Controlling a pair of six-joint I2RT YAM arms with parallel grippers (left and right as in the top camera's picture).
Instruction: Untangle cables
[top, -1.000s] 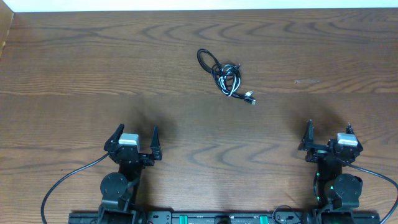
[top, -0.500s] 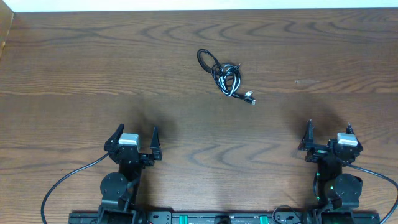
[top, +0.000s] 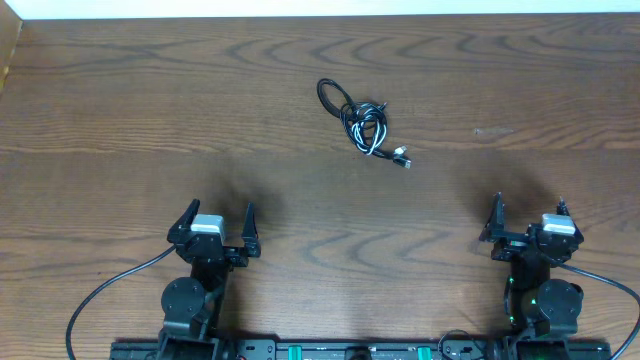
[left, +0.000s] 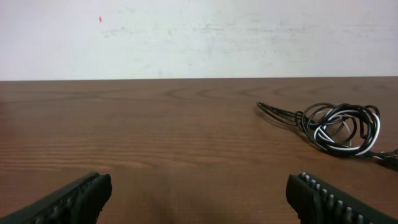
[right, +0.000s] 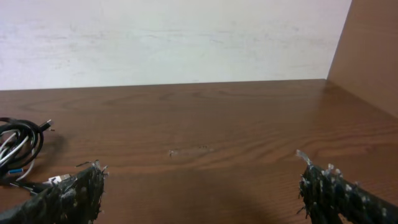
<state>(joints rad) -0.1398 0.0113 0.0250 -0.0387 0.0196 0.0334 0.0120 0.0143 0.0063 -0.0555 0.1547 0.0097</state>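
Cables first: one tangle (top: 366, 125) lying flat on the table (top: 120, 120); two cords in it, one black cable (top: 323, 97) and one white cable (left: 323, 135), wound through each other at the middle; the black one throws a free loop out to the tangle's far-left side; one plug end (top: 402, 158) trails out on its near-right side; other plug ends too small to count for certain.

Handling, as a judgement: thin, light, limp cords; they will sag and drag rather than hold shape; a pull on one is likely to haul the whole bunch across the smooth wood unless the other is pinned; the jacket looks slick, so a pinch should close fully. Best holds look to be the free black loop and the trailing plug end, both clear of the knot; a grab at the dense middle would likely tighten it.

Outward: two grippers; left gripper (top: 220, 215) well apart from the tangle, on its near-left side, jaws spread wide with nothing between them; right gripper (top: 527, 212) well apart on the tangle's near-right side, likewise spread and empty. Neither touches the cords; untangling not yet begun.
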